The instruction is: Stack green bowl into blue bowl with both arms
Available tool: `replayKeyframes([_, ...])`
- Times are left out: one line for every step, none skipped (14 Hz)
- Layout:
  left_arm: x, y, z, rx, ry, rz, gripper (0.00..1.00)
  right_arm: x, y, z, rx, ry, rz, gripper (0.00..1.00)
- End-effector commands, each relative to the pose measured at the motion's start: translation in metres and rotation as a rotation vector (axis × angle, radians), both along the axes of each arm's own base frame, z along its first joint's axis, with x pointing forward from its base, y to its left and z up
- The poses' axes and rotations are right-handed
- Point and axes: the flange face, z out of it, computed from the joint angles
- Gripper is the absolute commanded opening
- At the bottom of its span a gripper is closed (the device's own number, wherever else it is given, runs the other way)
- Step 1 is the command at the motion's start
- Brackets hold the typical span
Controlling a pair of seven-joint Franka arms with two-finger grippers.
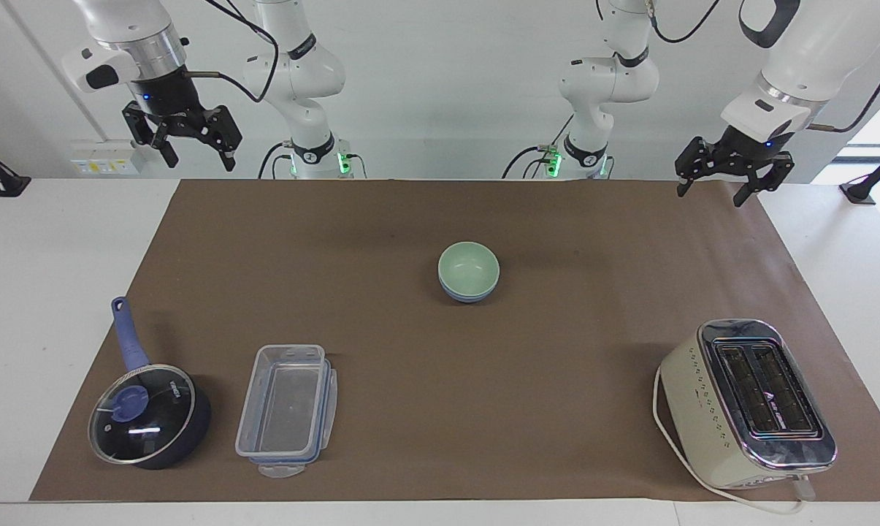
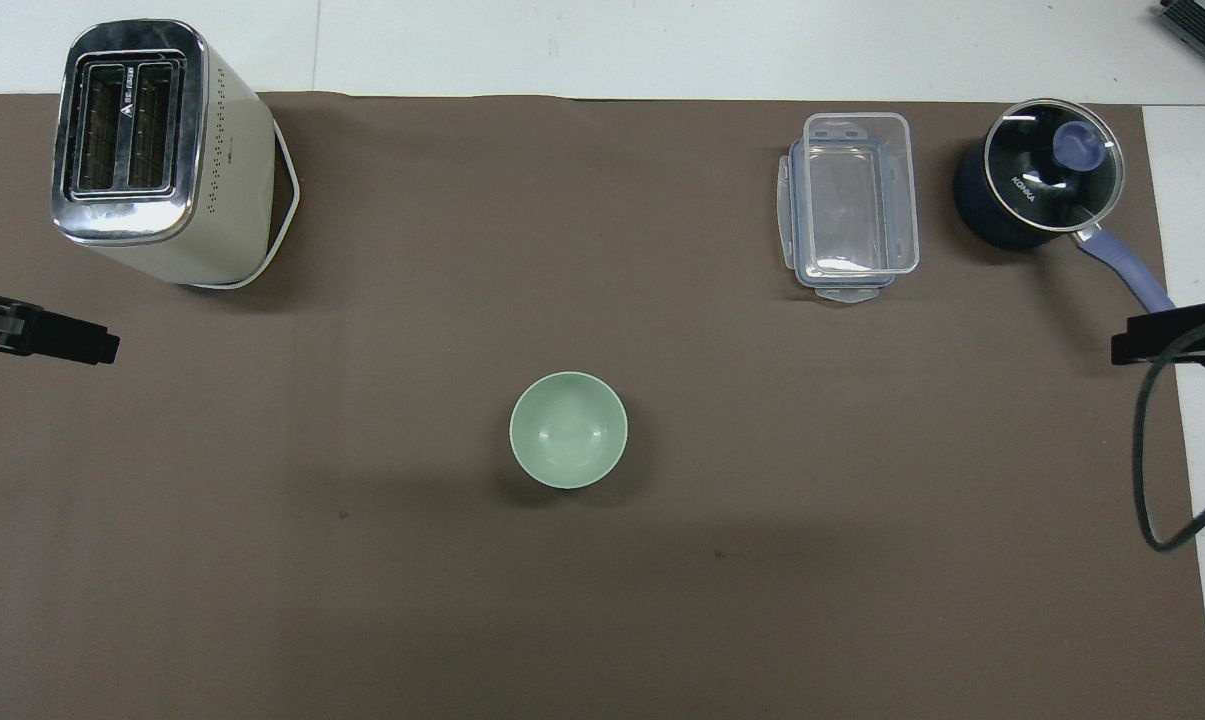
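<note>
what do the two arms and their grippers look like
Both arms are glossy white with rounded jointed segments, a silver ring at each wrist and black cables looping along them. Green lights glow at both bases. The right gripper and the left gripper are black, two-fingered, with a small blue light just above each.

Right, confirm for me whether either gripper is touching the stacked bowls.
No. The right gripper and left gripper both hang open at the robots' edge, well apart from the green bowl nested in the blue bowl.
</note>
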Motion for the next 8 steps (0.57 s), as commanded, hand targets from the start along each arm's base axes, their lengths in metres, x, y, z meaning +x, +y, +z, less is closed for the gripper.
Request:
replayKeyframes([-0.0012,0.0022,0.0039,0.017,0.006,0.011,1.0,-0.0042,0.0006,-0.0019,0.01,0.022,0.026,1.0])
replayKeyframes([-0.0012,0.0022,0.0039,0.017,0.006,0.011,1.0,-0.0053,-0.0007,-0.0022,0.014,0.031,0.027,1.0])
replayKeyframes([-0.0008,0.0022,0.0049,0.017,0.002,0.011,1.0,-0.0055,0.0001,-0.0016,0.014,0.031,0.033,1.0])
replayKeyframes([-0.0008,0.0006,0.0051,0.016,0.0,0.007,1.0,-0.0057,0.0001,-0.0017,0.014,0.033,0.039,1.0])
replayKeyframes([-0.0008,-0.0002,0.0051,0.016,0.0,0.005,1.0,-0.0057,0.0,-0.0017,0.006,0.033,0.039,1.0])
replayKeyframes([-0.0008,-0.0003,0.0051,0.016,0.0,0.005,1.0,-0.0057,-0.0005,-0.0017,0.001,0.033,0.039,1.0])
replayKeyframes([-0.0008,-0.0003,0.0051,0.016,0.0,0.005,1.0,-0.0057,-0.0014,-0.001,0.0,0.032,0.039,1.0])
replayKeyframes([-0.001,0.0006,0.0042,0.017,0.003,0.006,1.0,-0.0057,-0.0005,-0.0017,0.001,0.033,0.04,1.0])
